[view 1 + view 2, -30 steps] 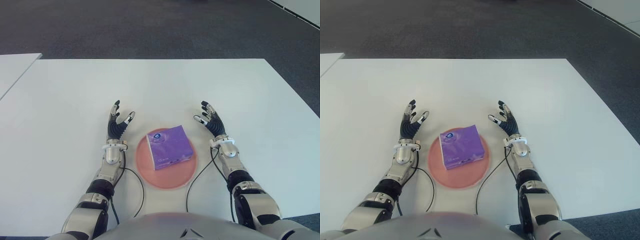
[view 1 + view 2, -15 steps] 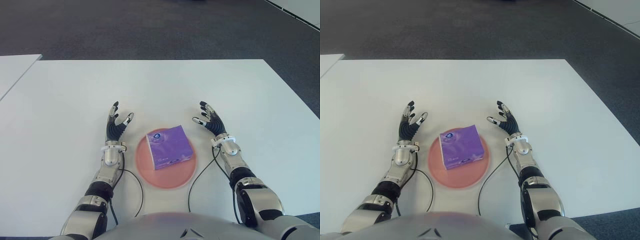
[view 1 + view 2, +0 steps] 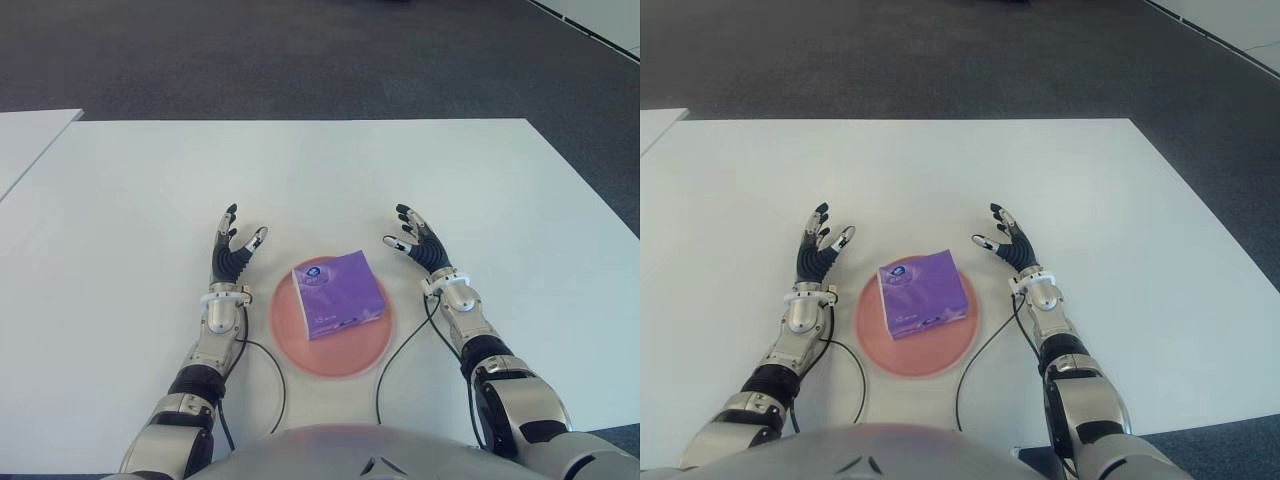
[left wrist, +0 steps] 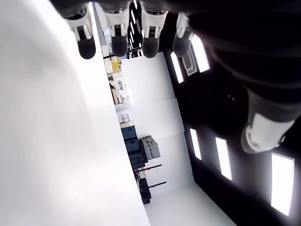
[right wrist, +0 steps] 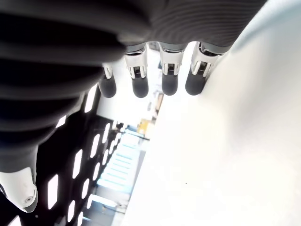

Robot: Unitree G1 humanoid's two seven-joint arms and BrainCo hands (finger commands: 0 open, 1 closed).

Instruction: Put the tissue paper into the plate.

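A purple pack of tissue paper point(image 3: 339, 294) lies inside the pink plate point(image 3: 300, 350) near the front of the white table point(image 3: 320, 180). My left hand point(image 3: 234, 249) shows just left of the plate, fingers spread and holding nothing. On the plate's right side my right hand point(image 3: 415, 237) is likewise open and empty. In both wrist views the straight fingers point(image 4: 119, 40) point(image 5: 169, 75) show with only the table and the room behind them.
A second white table point(image 3: 25, 140) shows at the far left. Dark carpet point(image 3: 300, 50) lies beyond the table's far edge. Black cables point(image 3: 265, 370) run on the table from each wrist past the plate toward my body.
Both hands have stayed beside the plate and stay open. The tissue pack has not moved in the plate.
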